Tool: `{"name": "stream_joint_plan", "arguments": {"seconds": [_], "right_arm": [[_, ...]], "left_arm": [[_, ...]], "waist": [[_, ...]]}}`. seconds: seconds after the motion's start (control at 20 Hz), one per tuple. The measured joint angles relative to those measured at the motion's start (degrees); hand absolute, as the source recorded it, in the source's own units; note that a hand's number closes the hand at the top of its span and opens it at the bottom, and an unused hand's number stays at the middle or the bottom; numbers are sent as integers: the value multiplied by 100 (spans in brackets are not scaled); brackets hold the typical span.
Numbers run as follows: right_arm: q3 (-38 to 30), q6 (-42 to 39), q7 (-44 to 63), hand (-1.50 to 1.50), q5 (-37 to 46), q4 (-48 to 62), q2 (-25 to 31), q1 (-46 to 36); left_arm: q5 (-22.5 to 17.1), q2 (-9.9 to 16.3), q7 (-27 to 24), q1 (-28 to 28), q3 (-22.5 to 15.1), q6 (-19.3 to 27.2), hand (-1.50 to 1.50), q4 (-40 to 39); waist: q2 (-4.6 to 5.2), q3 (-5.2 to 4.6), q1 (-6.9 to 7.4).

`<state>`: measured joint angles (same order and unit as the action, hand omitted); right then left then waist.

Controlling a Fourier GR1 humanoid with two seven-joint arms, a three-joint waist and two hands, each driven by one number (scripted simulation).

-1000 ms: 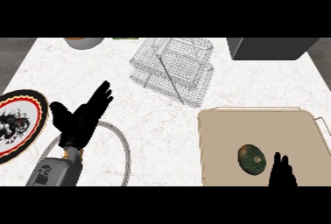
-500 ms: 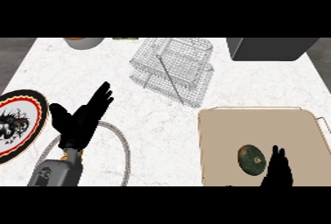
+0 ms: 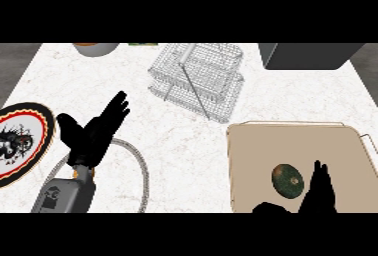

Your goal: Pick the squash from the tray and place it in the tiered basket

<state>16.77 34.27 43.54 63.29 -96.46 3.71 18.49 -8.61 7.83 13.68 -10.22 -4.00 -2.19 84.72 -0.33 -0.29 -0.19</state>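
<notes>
Counter is white marble. Squash (image 3: pixel 288 180), dark green and oval, lies in the tray (image 3: pixel 251 150), a tan rectangular tray at the lower right of the view; squash sits in the tray's lower middle, apart from all tray walls. Right hand (image 3: pixel 319 192) comes in from the lower edge over the tray, just right of the squash, fingers straight and pointing up the view, thumb out to the left below the squash; hand spread flat, holding nothing. Cannot tell whether a finger touches the squash's right edge. Basket (image 3: pixel 196 80), wire mesh, tiered, stands up the view from the tray, near its upper left corner, well apart from the squash. Left hand (image 3: pixel 92 132) rests at left, fingers straight and fanned toward the upper right, holding nothing. Plate (image 3: pixel 18 145) with a red, yellow and black rim lies at the left edge, just beside the left hand. Dark box (image 3: pixel 306 55) at upper right; bowl (image 3: pixel 96 48) at the top left edge.
</notes>
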Motion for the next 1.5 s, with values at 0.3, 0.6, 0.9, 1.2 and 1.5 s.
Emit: {"name": "stream_joint_plan", "arguments": {"seconds": [0.3, 0.6, 0.9, 1.2, 1.5], "right_arm": [[-180, 39, -295, 150, -267, 446, 14, -327], [-99, 135, -937, 150, -605, 670, 143, -478], [-92, 318, -1080, 150, -391, 838, 83, -642], [210, 2, -215, 150, 345, 654, -80, -589], [1102, -1230, 1308, 150, 985, 164, 77, -356]], "left_arm": [[67, -65, 20, 88, 43, -17, 0, 83], [134, -124, -5, 63, 39, -35, 0, 39], [168, -152, 6, 108, 40, -49, 0, 105], [178, -143, -23, 14, 84, -105, 0, -18], [192, -172, 11, 36, 36, -107, 0, 16]], "waist": [[-21, -29, 0], [-48, -74, -13], [-70, -104, -15], [-68, -145, -18], [-62, -206, 5]]}}
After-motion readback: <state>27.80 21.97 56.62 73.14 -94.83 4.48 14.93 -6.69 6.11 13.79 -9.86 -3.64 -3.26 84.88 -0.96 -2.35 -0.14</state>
